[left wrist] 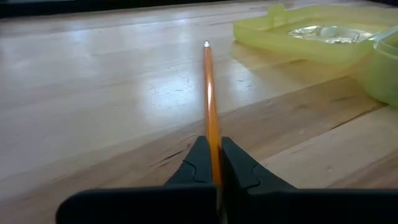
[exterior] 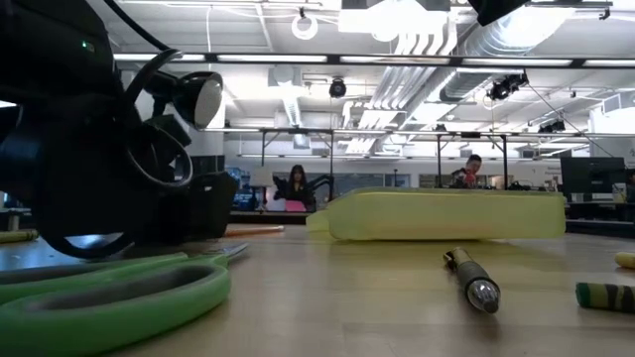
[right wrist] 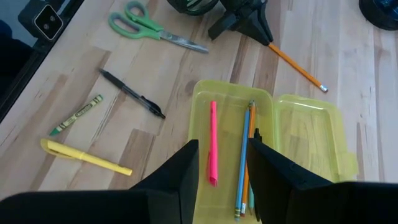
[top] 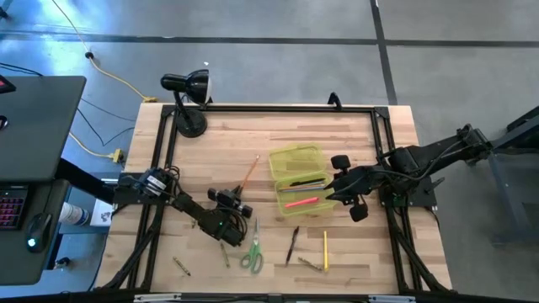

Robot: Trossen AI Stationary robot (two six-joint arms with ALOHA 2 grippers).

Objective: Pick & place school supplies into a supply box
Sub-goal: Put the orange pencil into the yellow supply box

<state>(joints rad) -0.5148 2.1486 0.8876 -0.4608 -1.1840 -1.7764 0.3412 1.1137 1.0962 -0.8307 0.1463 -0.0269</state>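
The yellow-green supply box (top: 299,178) lies open mid-table, its lid (right wrist: 308,134) flat beside the base. A pink marker (right wrist: 212,143), a blue pencil (right wrist: 242,158) and an orange one lie in the base. My right gripper (right wrist: 222,149) hovers open over the base (top: 331,192). To the box's left, my left gripper (top: 238,204) is shut on an orange pencil (top: 251,172). Resting flat on the table near its near edge are green-handled scissors (top: 251,255), a black pen (top: 292,244), a yellow marker (top: 325,251) and a green crayon (right wrist: 78,114). My left gripper pinches the orange pencil between its two fingers near the end opposite the eraser (left wrist: 215,163). The fingers (right wrist: 249,26) lie along the shaft. The pencil runs out ahead of them toward the box lid, eraser end (left wrist: 206,44) leading. Whether that end touches the table, I cannot tell.
A black desk lamp (top: 189,101) stands at the table's far left corner. A black frame (top: 269,108) borders the tabletop. Small bits lie near the near edge (top: 181,266). In the low view the scissors (exterior: 119,297) and pen (exterior: 471,280) lie in front; people sit far behind.
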